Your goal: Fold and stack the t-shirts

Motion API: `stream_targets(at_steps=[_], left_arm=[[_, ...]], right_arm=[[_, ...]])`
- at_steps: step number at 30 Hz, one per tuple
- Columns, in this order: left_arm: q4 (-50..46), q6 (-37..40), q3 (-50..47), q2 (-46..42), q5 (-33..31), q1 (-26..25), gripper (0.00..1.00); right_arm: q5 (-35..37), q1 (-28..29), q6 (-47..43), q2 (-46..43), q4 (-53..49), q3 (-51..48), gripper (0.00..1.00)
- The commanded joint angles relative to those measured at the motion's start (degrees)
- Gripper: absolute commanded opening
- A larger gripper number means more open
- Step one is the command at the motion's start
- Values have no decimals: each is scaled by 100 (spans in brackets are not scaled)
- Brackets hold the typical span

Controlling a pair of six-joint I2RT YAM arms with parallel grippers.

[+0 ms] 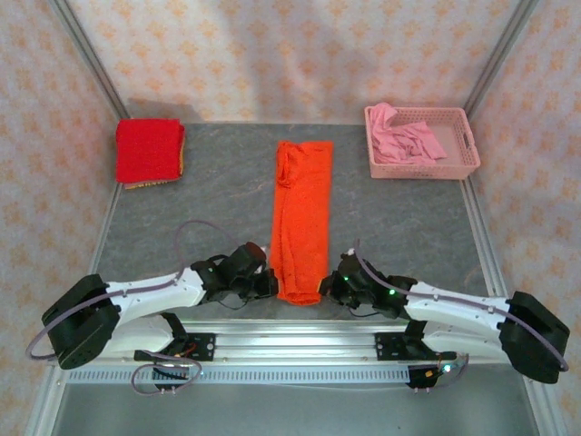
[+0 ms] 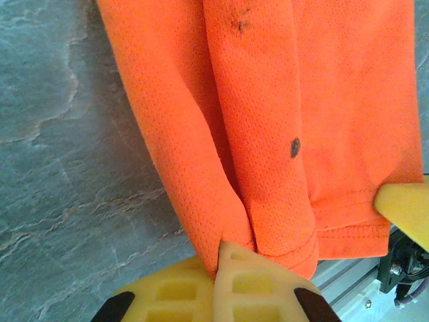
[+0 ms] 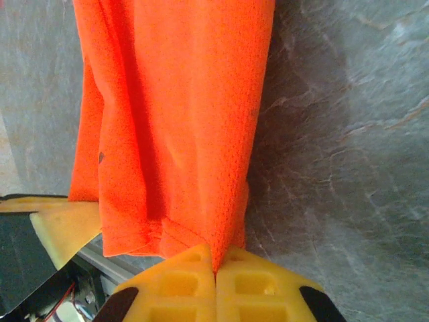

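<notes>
An orange t-shirt [image 1: 302, 218] lies folded into a long narrow strip down the middle of the table, its hem at the near edge. My left gripper [image 1: 269, 283] is shut on the hem's left corner [image 2: 224, 231]; the yellow jaws meet with cloth pinched between them [image 2: 221, 258]. On the other side, my right gripper [image 1: 329, 288] is shut on the hem's right corner, orange cloth [image 3: 181, 134] caught where its jaws close [image 3: 214, 261]. A red t-shirt [image 1: 148, 150] sits folded in a square at the far left corner.
A pink lattice basket [image 1: 463, 163] holding crumpled pink cloth [image 1: 404, 138] stands at the far right. Patterned walls close in the grey table [image 1: 209, 195] at the back and both sides. A metal rail [image 1: 300, 341] runs along the near edge.
</notes>
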Motion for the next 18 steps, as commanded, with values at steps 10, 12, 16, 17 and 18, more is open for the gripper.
stream_targets(at_steps=[10, 12, 16, 17, 18], left_arm=[[-694, 46, 567, -356, -519, 358, 0], [-619, 70, 724, -293, -456, 488, 0], [-853, 342, 1169, -109, -604, 599, 0], [-843, 396, 1241, -45, -587, 650, 0], [-837, 452, 1316, 19, -569, 707, 0]], right_arm=[[351, -617, -681, -71, -690, 860, 0], [290, -750, -877, 22, -727, 993, 0], [198, -952, -1255, 331, -804, 1365, 0], [199, -1009, -1371, 430, -845, 1495, 0], [198, -1057, -1470, 518, -891, 1613, 0]])
